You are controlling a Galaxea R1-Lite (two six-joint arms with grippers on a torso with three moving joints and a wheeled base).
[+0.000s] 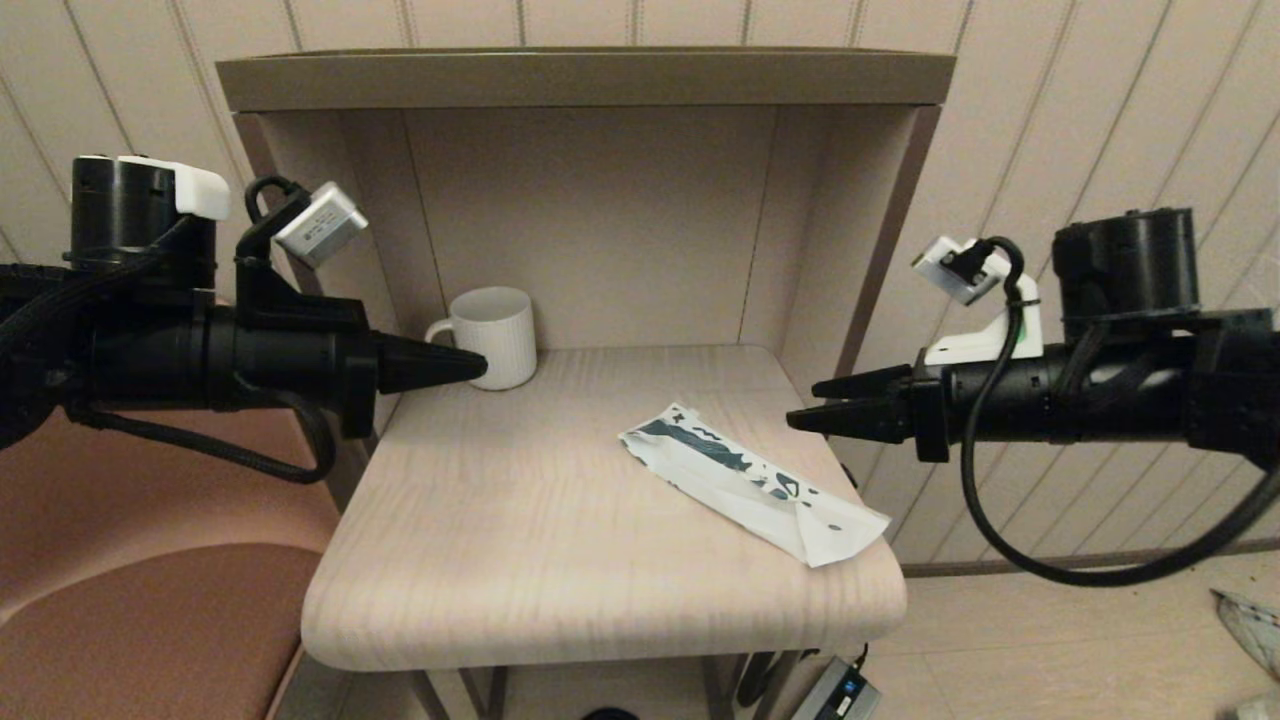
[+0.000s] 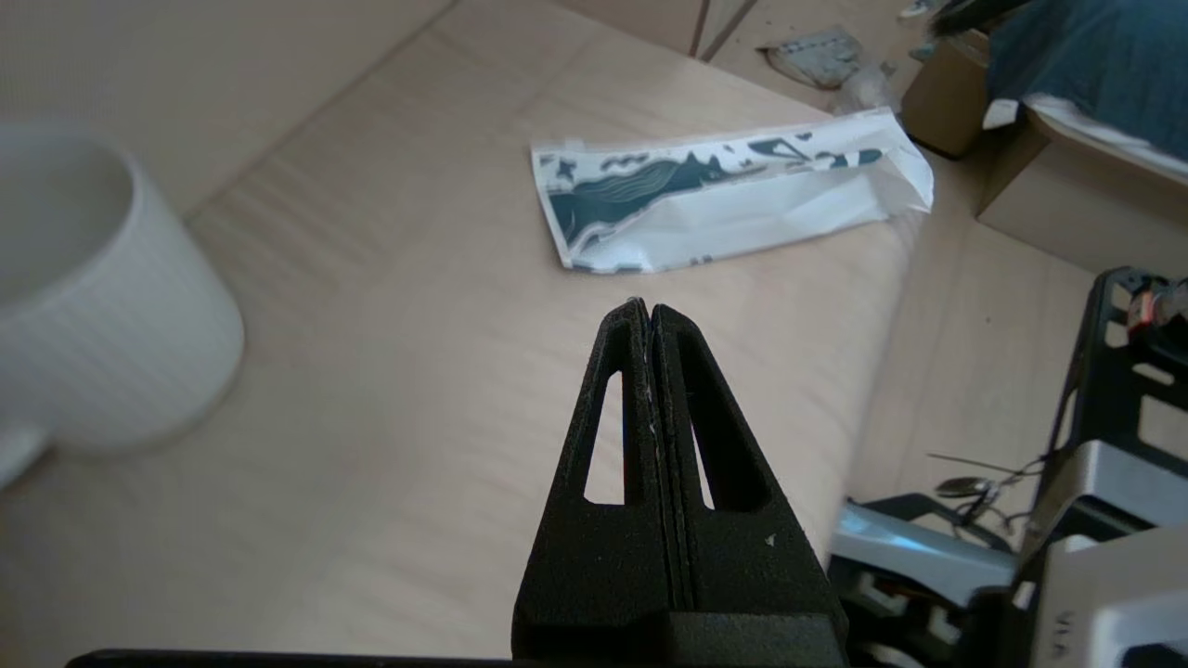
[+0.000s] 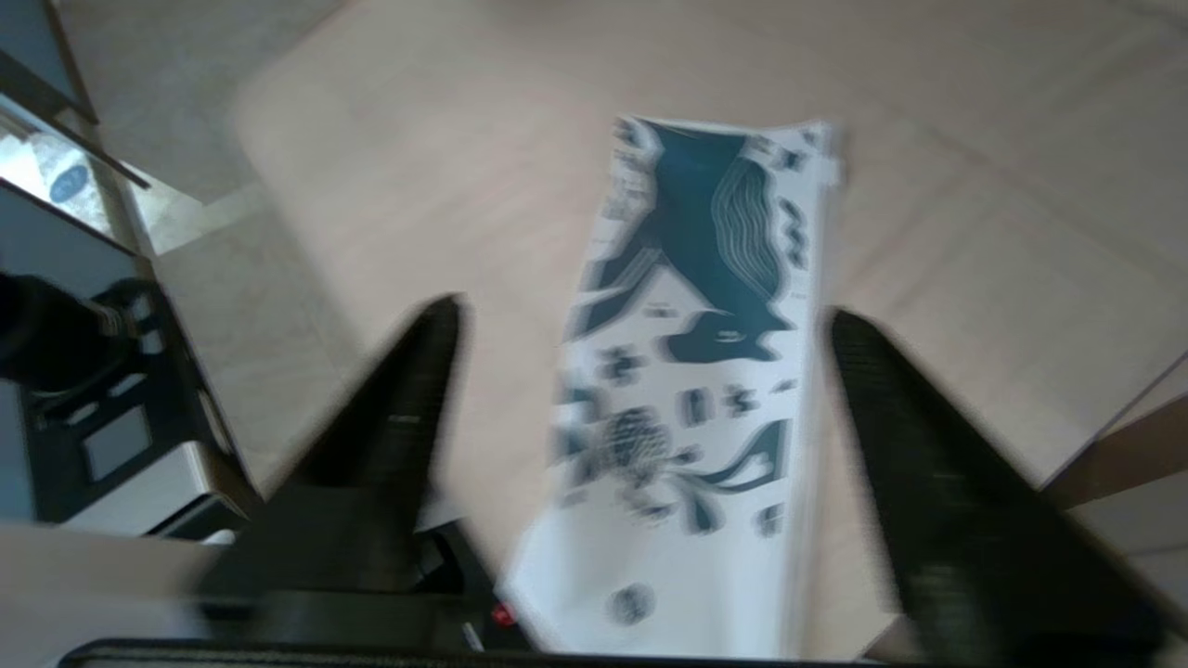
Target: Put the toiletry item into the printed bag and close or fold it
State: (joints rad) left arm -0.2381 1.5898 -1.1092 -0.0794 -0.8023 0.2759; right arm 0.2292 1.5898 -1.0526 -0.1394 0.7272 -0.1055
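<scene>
The printed bag (image 1: 752, 477) lies flat and folded lengthwise on the right part of the wooden table (image 1: 520, 540), one corner reaching the table's right edge. It is white with dark teal horse and leaf prints (image 2: 724, 197) (image 3: 696, 390). My right gripper (image 1: 800, 415) hovers open just right of the bag and above it, with nothing between its fingers. My left gripper (image 1: 478, 366) is shut and empty, held at the back left beside the mug. No slim white toiletry tube shows anywhere; it is hidden or out of view.
A white ribbed mug (image 1: 493, 336) stands at the back left of the table, in front of the shelf unit's back panel (image 1: 590, 220). A brown chair seat (image 1: 150, 620) sits to the left. Boxes and clutter (image 2: 1049, 139) lie on the floor past the table's right edge.
</scene>
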